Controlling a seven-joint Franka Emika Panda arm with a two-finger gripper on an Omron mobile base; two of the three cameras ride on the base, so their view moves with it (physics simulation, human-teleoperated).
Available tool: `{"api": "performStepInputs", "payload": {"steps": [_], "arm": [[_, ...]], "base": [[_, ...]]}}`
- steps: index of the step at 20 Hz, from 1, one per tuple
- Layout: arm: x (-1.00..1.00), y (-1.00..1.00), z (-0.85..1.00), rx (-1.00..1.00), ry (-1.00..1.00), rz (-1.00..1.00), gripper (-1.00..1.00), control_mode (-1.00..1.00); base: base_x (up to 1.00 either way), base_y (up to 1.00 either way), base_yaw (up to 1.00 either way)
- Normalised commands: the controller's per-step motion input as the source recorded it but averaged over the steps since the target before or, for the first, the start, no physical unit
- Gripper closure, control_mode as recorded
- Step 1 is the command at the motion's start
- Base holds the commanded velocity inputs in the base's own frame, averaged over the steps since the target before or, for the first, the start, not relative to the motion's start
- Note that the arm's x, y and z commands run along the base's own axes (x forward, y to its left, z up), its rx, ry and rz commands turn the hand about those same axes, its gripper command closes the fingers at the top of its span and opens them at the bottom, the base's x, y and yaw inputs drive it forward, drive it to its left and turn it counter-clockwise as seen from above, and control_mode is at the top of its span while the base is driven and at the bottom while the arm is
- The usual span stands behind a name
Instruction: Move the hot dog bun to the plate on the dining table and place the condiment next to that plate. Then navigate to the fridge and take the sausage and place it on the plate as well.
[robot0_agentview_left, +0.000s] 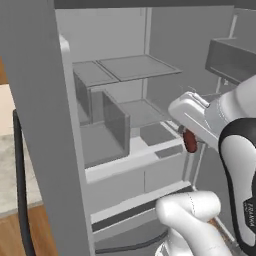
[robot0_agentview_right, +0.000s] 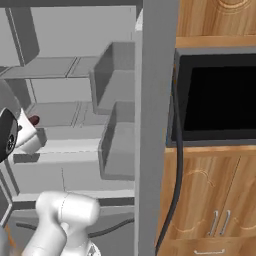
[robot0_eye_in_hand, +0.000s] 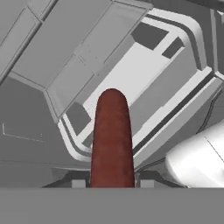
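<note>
A: Between the fingertips, closest to the hand camera, the sausage (robot0_eye_in_hand: 112, 140) stands out lengthwise; the gripper (robot0_eye_in_hand: 112, 181) is clamped on its near end.

B: So it is off the shelf?

A: I judge yes. From the left base camera it hangs at the hand, in front of the open fridge (robot0_agentview_left: 125, 120).

B: How to do this step well?

A: Draw the arm straight back, slowly, away from the shelves (robot0_agentview_left: 135, 67) and door bins (robot0_agentview_right: 117, 150) behind, and keep the grip firm; the sausage looks smooth and could slip.
</note>
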Motion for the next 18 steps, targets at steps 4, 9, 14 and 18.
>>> {"api": "performStepInputs", "payload": {"steps": [4, 9, 14, 18], "arm": [[0.0, 0.0, 0.0, 0.0, 0.0, 0.0, 1.0, 1.0], [0.0, 0.0, 0.0, 0.0, 0.0, 0.0, 1.0, 1.0], [0.0, 0.0, 0.0, 0.0, 0.0, 0.0, 1.0, 1.0], [0.0, 0.0, 0.0, 0.0, 0.0, 0.0, 1.0, 1.0]], "base": [[-0.56, 0.33, -0.65], [-1.0, -0.03, -0.36], [-1.0, -0.15, -0.45], [-0.68, 0.02, -0.76]]}}
